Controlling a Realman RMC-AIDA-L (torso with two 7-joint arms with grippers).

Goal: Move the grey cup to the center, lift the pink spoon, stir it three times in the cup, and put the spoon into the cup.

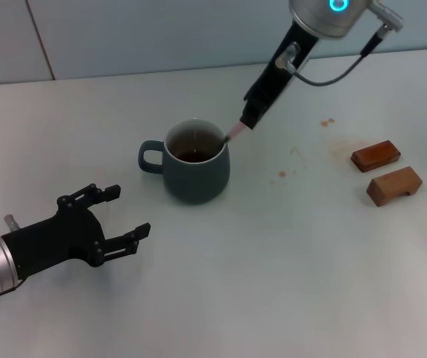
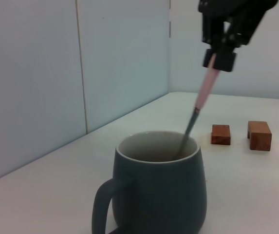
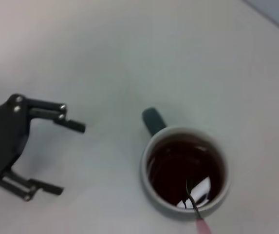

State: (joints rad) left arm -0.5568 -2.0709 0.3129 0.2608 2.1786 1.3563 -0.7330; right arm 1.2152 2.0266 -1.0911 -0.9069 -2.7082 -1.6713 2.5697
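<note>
The grey cup stands upright in the middle of the table, handle toward my left; it also shows in the left wrist view and the right wrist view. My right gripper is shut on the pale pink handle of the pink spoon, just above the cup's right rim. The spoon slants down into the cup, its metal bowl inside against the wall. My left gripper is open and empty, left of and in front of the cup; it also shows in the right wrist view.
Two brown wooden blocks lie at the table's right side, also seen in the left wrist view. Small brown stains mark the table between cup and blocks. A pale wall runs behind.
</note>
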